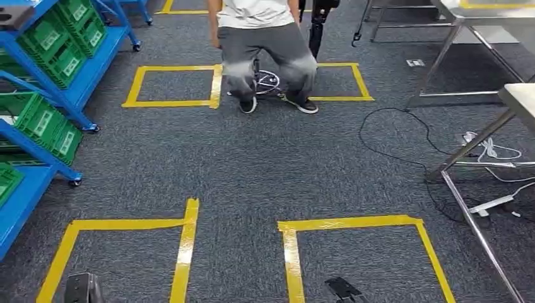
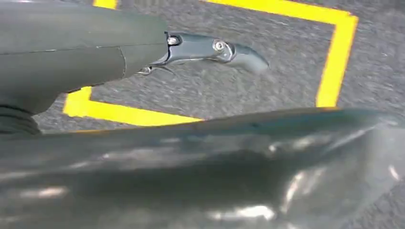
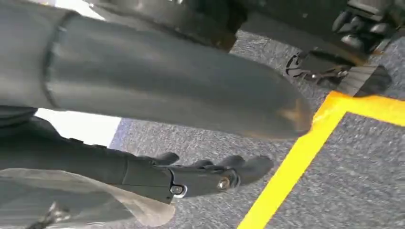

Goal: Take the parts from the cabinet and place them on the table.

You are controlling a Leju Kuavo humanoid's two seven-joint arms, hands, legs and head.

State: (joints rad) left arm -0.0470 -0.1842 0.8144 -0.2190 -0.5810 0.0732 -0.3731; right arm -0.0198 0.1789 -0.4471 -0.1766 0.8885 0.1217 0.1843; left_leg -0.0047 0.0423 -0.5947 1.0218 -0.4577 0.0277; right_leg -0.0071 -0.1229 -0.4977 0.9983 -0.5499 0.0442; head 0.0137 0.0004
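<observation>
- Fingers of left hand lie stretched out straight, apart from the thumb, carpet visible between them, nothing held
- right hand: dark fingers nearly straight, side by side, well off the thumb, also holding nothing
- glossy crinkled surface beside each hand in the wrist views: can't tell what it is; it isn't between thumb and fingers
- floor just ahead: yellow tape squares on grey carpet, cable trailing toward the right
- parts: not visible as such; my guess is they sit in the green bins on the blue cabinet, along its front edge at left
- handling, judged: bins look like stiff, light moulded plastic, not fragile; take a bin by its rim. Part weight and slipperiness can't be told from here
- table at right, well apart from the cabinet; person sits further back between them
- head view gives cabinet, table and route; wrist views give finger state and tape close up
</observation>
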